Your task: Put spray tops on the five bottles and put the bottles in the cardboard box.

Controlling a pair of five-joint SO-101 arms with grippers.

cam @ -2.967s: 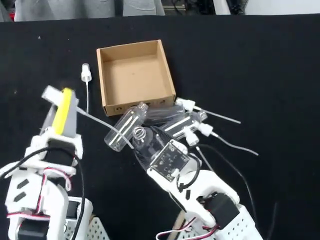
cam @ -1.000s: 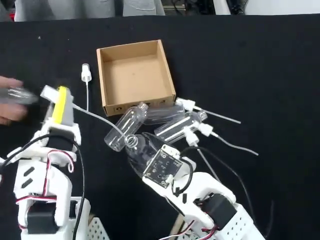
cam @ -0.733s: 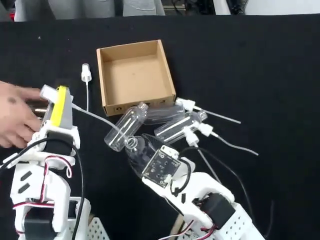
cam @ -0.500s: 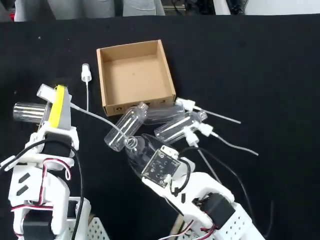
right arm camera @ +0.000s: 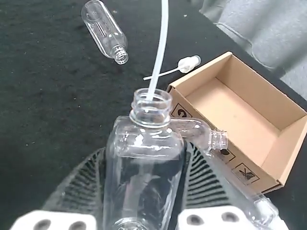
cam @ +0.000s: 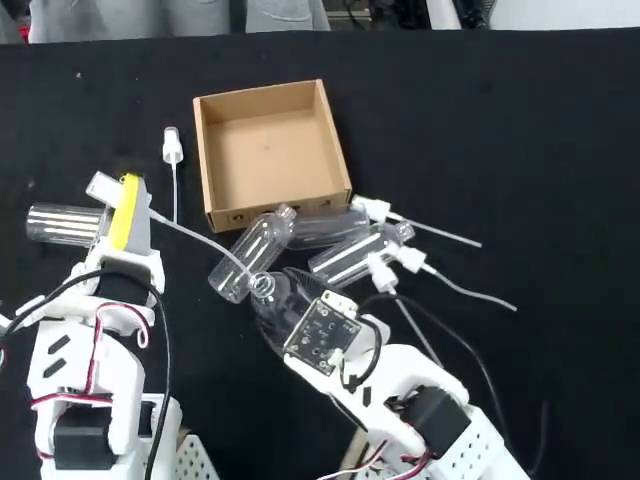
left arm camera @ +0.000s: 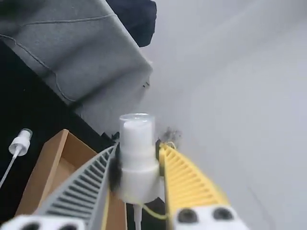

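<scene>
Table (cam: 500, 130) is covered in black cloth, with grey fabric (cam: 180, 18) along the far edge and a pale wall (left arm camera: 249, 72) behind. Cardboard box (cam: 268, 150) sits far centre. Left gripper (cam: 112, 186) clamps a spray top (left arm camera: 137, 165); its tube enters the neck of the bottle (right arm camera: 144, 182) gripped by the right gripper (right arm camera: 146, 152), near centre. A loose bottle (cam: 62, 224) lies at the left, and other bottles (cam: 255, 255) lie just near the box.
</scene>
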